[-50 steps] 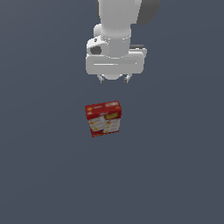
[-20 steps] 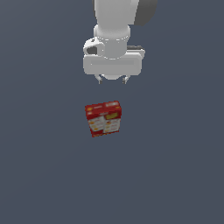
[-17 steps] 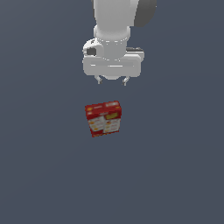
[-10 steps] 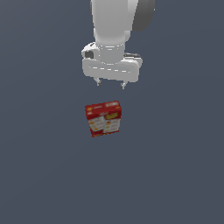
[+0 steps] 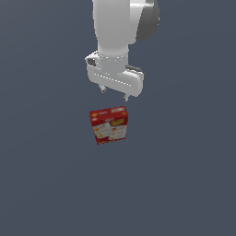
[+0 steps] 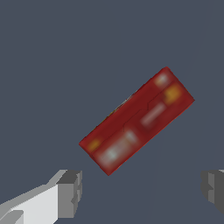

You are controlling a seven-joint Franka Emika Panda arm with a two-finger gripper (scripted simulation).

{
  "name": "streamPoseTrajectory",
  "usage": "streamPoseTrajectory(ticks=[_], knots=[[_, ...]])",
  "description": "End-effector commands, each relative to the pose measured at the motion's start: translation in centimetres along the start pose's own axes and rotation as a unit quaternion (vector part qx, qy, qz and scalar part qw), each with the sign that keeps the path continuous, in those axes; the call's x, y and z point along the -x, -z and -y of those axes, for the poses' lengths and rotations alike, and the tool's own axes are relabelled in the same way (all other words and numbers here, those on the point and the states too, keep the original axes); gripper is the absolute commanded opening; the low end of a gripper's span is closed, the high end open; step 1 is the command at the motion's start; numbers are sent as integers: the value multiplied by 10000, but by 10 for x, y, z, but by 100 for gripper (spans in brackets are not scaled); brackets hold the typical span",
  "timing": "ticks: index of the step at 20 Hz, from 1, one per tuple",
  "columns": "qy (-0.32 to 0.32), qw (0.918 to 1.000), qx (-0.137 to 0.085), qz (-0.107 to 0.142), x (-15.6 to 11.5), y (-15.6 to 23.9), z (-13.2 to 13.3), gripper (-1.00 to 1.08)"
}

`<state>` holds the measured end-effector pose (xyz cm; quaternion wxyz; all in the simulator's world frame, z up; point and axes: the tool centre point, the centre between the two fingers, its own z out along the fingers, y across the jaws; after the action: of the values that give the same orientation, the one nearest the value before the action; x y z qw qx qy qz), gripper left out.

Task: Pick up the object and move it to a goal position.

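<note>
Claw [image 5: 114,93] hangs in the upper centre of the exterior view, fingers spread wide apart, nothing between them. Red cardboard box [image 5: 109,125] stands on the dark grey worktop [image 5: 184,175] just below it, centre frame, slightly tilted, white and yellow label panels facing the camera. No contact between claw and box. Wrist view: box [image 6: 138,119] lies diagonally, beyond the two finger pads [image 6: 70,192], not between them.

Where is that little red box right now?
The red box stands on the grey floor near the exterior view's centre, just below the open gripper, untouched; the wrist view shows its top.
</note>
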<state>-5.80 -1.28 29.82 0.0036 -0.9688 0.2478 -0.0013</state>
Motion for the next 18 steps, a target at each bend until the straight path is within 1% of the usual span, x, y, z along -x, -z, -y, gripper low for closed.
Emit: streamPoseTrajectory(ticks=[1,5,9,13,18], knots=[[-350,9994,0,1,-3,-4,-1,100],[-895,9960,2,3,-7,-12,-3,100],[-1438,9896,6,4,-11,-19,-5,100],[-1976,9803,10,4,-16,-26,-6,100],[-2640,9645,17,2,-21,-35,-9,100]])
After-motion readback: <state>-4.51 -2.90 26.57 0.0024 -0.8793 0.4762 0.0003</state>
